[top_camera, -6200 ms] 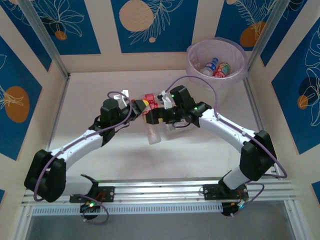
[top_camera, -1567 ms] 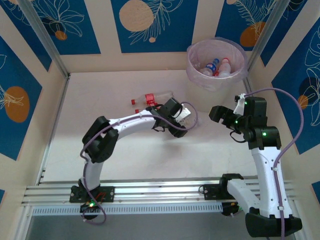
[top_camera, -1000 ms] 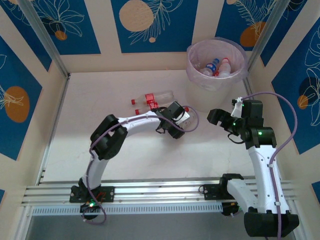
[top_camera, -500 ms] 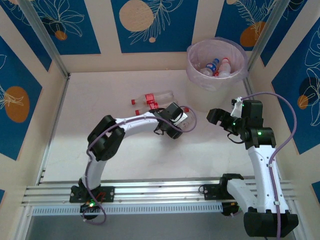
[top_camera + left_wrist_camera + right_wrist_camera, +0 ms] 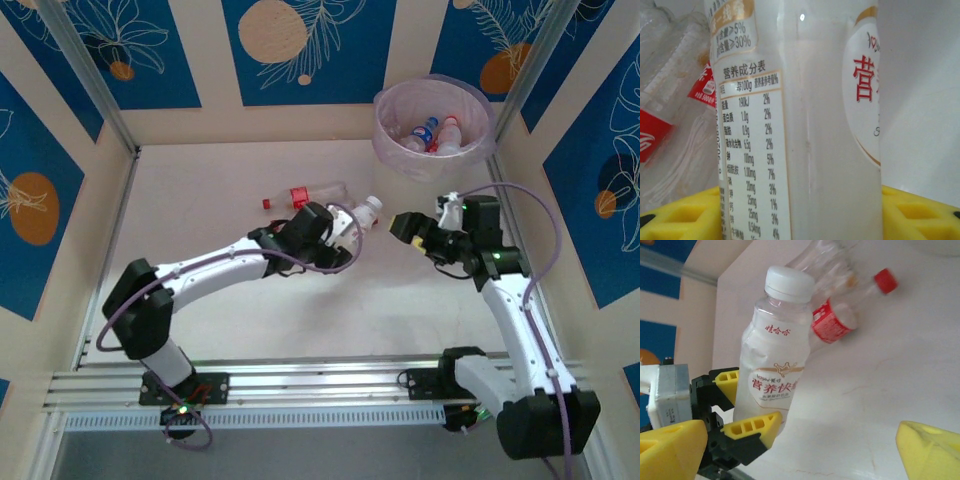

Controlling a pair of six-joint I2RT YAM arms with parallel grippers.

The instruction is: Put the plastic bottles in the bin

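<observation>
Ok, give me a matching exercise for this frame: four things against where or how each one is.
Things:
1. white-capped bottle
2. red-capped bottle
3. bin
4. right hand

Place or state:
A. far right corner, bottles inside
B. open, holding nothing
C. gripped by the left hand
D. lying on the table

Pairs: 1-C, 2-D, 3-A, 4-B

Left tool (image 5: 350, 222) tight, right tool (image 5: 408, 230) wide.
</observation>
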